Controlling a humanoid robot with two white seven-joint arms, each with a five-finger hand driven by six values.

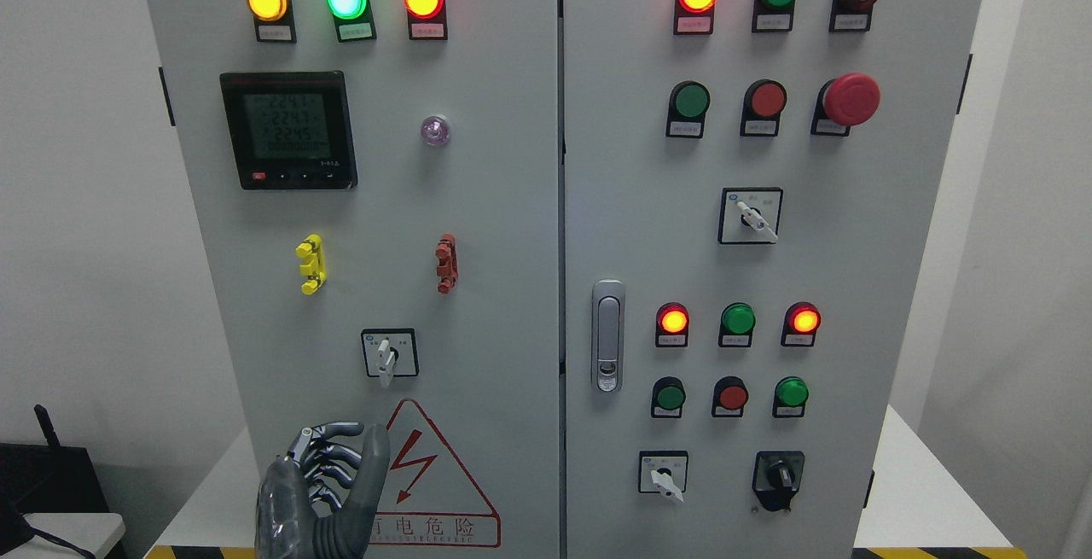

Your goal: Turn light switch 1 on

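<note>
Left hand point(320, 491) rises at the bottom edge, around 7 o'clock in the picture, its dark fingers point(334, 455) loosely curled toward the thumb and holding nothing. It sits in front of the warning triangle point(435, 478) on the left door point(503, 286) of the cabinet. No right hand shows.

Which control is switch 1 cannot be read from the labels, which are too small. My guess is the rotary switch point(388, 356) at 12 o'clock from the hand, just above the triangle, its white lever pointing down. It is near the fingertips but not touched.

That lever looks like small, stiff plastic on a spring detent: light, smooth, likely slippery. It should be pinched across its flat sides between thumb and forefinger, close to the hub, then twisted. A push on the tip could slip off.

Counts: four rotary switches in all, one on the left door and three on the right door point(853, 269), one of those with a black knob point(778, 478). Three lamps top the left door, amber, green and red, all lit. On the right door are twelve round lamps or buttons, including one red mushroom stop point(850, 99). One meter point(287, 130), one small violet lamp point(435, 130), one yellow clip point(310, 264), one red clip point(446, 263), one door latch point(607, 335).
</note>
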